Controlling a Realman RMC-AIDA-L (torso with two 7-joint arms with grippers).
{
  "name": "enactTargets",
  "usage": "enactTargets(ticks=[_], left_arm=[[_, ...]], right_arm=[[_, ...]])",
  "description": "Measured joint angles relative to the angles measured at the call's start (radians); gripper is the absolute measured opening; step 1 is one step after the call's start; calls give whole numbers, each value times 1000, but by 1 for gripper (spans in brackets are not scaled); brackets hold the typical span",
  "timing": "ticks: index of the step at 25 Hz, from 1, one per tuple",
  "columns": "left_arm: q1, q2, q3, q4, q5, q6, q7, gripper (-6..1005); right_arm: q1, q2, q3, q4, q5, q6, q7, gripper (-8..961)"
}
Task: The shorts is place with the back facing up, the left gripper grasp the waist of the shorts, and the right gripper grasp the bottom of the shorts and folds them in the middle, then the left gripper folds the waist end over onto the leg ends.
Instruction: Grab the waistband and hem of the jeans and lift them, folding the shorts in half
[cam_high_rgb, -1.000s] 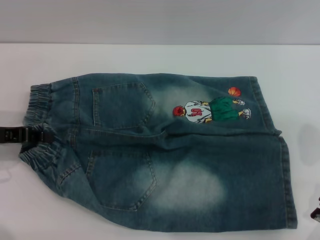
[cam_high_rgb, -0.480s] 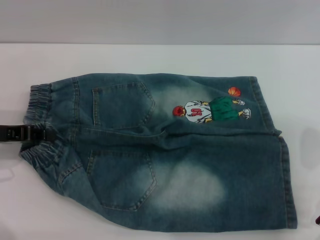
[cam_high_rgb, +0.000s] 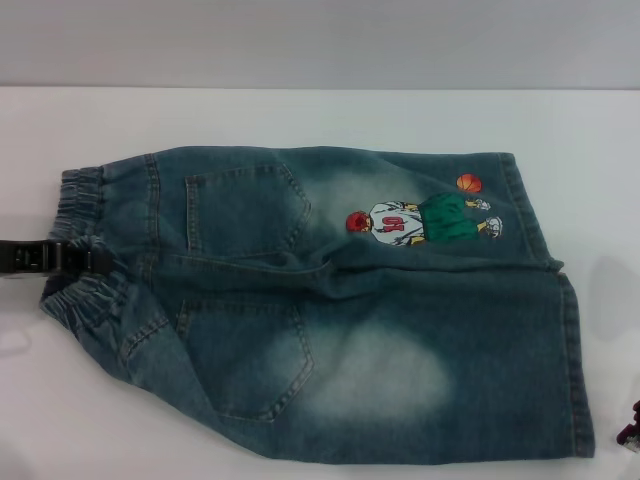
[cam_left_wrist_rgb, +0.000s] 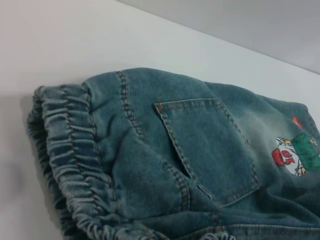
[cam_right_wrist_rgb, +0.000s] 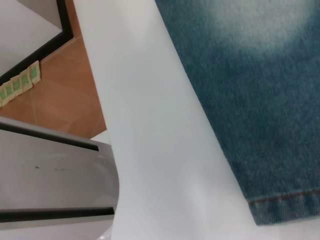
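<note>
The shorts (cam_high_rgb: 330, 300) lie flat on the white table with both back pockets up and the embroidered basketball player (cam_high_rgb: 415, 220) on the far leg. The waist of the shorts (cam_high_rgb: 80, 195) is at the left and fills the near part of the left wrist view as gathered elastic (cam_left_wrist_rgb: 70, 150). My left gripper (cam_high_rgb: 100, 262) reaches in from the left edge and lies across the middle of the waistband, shut on it. The bottom of the shorts (cam_high_rgb: 575, 370) is at the right. Only a sliver of my right gripper (cam_high_rgb: 630, 435) shows at the lower right corner, just off the near hem corner (cam_right_wrist_rgb: 285, 200).
The white table (cam_high_rgb: 300, 115) runs back to a grey wall. In the right wrist view the table's edge (cam_right_wrist_rgb: 95, 100) lies close to the hem corner, with brown floor (cam_right_wrist_rgb: 55, 95) and a grey cabinet (cam_right_wrist_rgb: 50, 175) beyond it.
My left gripper has shifted slightly toward the far side, and the bunched near half of the waistband has moved with it. The right gripper's tip stays at the lower right corner.
</note>
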Motion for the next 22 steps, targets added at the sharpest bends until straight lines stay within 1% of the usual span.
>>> enactTargets(ticks=[13, 22], left_arm=[[-13, 7, 5, 2, 2, -5, -13, 43], [-16, 7, 8, 1, 5, -6, -4, 44]], right_arm=[[5, 6, -40, 1, 0, 20, 19, 652], [2, 30, -76, -1, -4, 41, 45, 651]])
